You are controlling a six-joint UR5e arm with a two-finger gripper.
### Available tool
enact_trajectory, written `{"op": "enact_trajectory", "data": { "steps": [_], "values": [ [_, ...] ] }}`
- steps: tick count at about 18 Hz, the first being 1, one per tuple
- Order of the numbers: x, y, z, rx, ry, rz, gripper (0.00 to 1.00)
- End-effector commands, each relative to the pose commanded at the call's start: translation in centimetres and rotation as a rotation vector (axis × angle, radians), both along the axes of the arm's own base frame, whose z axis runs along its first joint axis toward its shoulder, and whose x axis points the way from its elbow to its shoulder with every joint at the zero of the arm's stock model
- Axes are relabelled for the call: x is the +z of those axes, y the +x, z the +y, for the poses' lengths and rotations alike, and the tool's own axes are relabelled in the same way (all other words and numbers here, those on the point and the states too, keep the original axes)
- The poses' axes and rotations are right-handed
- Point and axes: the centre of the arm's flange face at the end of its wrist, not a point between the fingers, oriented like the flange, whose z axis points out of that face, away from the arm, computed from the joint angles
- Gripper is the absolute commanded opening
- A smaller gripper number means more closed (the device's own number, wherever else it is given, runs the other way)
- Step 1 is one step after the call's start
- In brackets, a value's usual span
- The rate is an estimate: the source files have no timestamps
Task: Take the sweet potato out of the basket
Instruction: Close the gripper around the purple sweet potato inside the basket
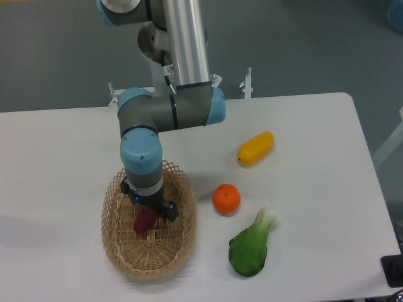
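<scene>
The light tan wicker basket (126, 255) sits at the front left of the white table. Inside it lies the purple-red sweet potato (144, 222), only its lower left end showing. My gripper (150, 211) hangs straight down into the basket, right over the sweet potato and covering its upper part. One dark finger (170, 212) shows at the right of the tuber. The fingertips are hidden behind the wrist, so whether they are shut on the tuber does not show.
A round orange (226, 199) lies just right of the basket. A green bok choy (250, 246) sits in front of it and a yellow-orange oblong fruit (255, 148) behind it. The table's front edge runs close under the basket.
</scene>
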Motion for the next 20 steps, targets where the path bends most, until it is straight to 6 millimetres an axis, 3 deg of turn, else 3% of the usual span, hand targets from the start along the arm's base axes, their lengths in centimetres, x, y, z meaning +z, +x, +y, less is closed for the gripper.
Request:
{"op": "enact_trajectory", "data": {
  "steps": [2,5,11,16,20],
  "values": [
    [-0.2,0.0,0.0,-0.003,-0.003,-0.001,0.58],
    [0.2,-0.1,0.1,-0.011,0.004,0.006,0.33],
    [2.7,-0.7,0.7,-0.011,0.046,0.031,0.21],
    [5.4,-1.8,1.5,-0.024,0.085,0.062,0.21],
    [9.4,-3.7,1.8,-0.001,0.147,0.095,0.21]
  ]
}}
